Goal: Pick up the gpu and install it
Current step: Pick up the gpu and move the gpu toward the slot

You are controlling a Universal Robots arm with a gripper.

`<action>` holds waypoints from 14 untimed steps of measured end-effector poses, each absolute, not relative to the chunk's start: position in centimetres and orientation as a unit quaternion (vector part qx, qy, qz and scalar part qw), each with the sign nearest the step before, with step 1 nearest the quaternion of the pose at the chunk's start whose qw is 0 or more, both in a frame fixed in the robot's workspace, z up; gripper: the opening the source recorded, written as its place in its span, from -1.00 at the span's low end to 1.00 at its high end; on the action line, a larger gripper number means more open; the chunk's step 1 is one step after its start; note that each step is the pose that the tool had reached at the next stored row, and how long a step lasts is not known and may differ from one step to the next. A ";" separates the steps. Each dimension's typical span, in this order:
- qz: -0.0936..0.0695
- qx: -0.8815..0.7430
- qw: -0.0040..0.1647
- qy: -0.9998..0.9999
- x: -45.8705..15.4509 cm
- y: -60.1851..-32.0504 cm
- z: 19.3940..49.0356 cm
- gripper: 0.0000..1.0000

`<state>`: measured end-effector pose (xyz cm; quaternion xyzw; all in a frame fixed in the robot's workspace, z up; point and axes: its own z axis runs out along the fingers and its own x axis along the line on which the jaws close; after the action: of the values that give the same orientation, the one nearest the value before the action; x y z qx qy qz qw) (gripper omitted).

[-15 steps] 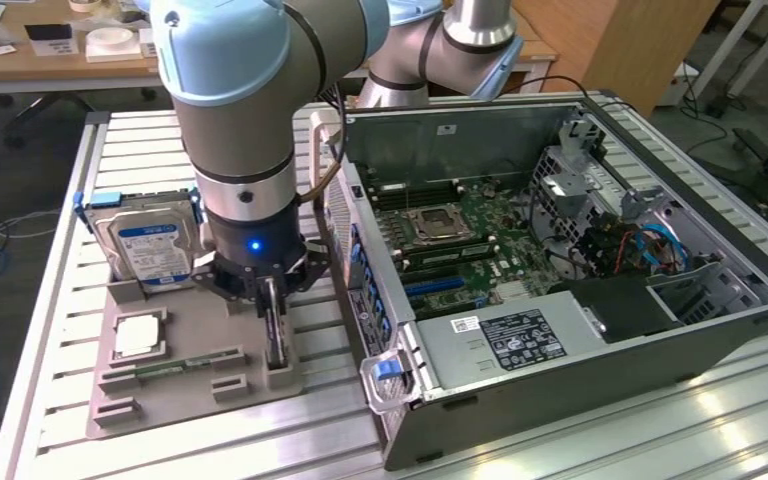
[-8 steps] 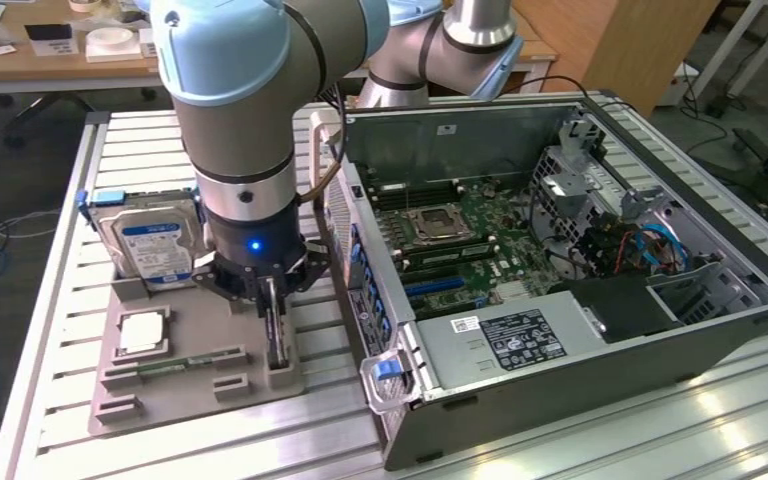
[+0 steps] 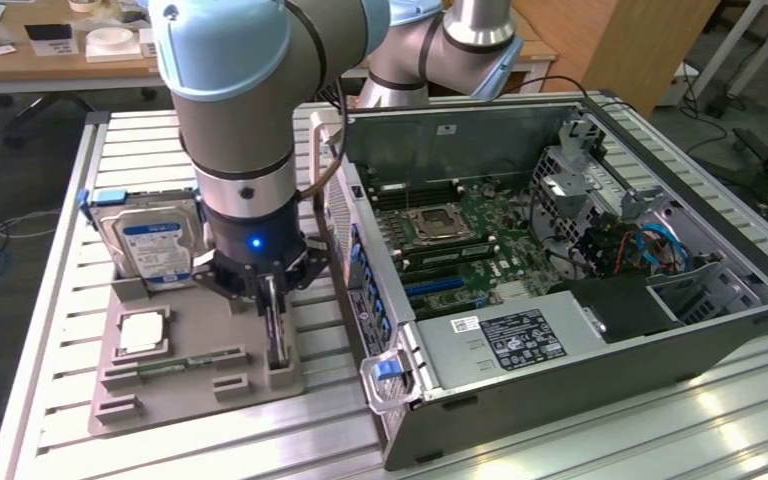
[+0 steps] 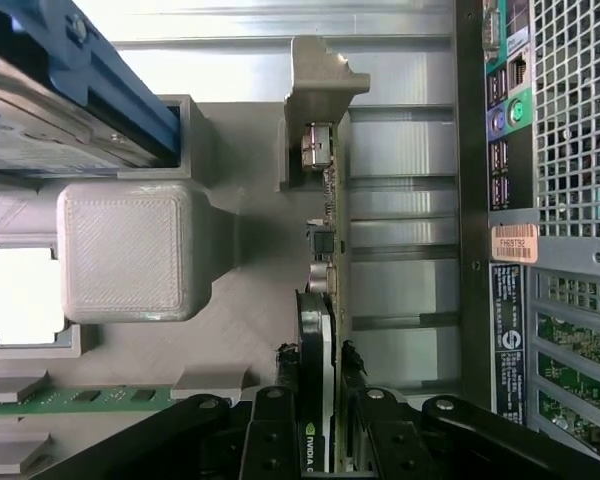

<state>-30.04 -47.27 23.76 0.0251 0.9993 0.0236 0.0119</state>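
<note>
Two fingers (image 4: 284,366) pinch the upright gpu (image 4: 318,330) standing in its grey holder (image 4: 130,250).

In the wrist view, the gpu (image 4: 318,320) is cut off at the frame edge within the grip of the pincer (image 4: 320,352), and the hard drive (image 4: 30,100) is cropped to a corner. The print on the case label (image 4: 507,320) cannot be read.

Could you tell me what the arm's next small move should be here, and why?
Probably a slow, straight lift: the claw looks closed on the gpu, which stands on edge, seated in the grey holder, with the computer case close beside it.
</note>
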 end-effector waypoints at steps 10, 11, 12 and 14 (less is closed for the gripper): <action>0.024 0.017 0.012 1.000 -30.0 -47.3 25.9 -0.47; 0.024 0.016 0.012 1.000 -30.0 -47.3 26.0 -0.47; 0.024 0.015 0.012 1.000 -30.0 -47.3 26.2 -0.47; 0.024 0.013 0.012 1.000 -30.0 -47.3 26.7 -0.47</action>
<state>-30.04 -47.28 26.66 0.0132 0.9996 0.0237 0.0117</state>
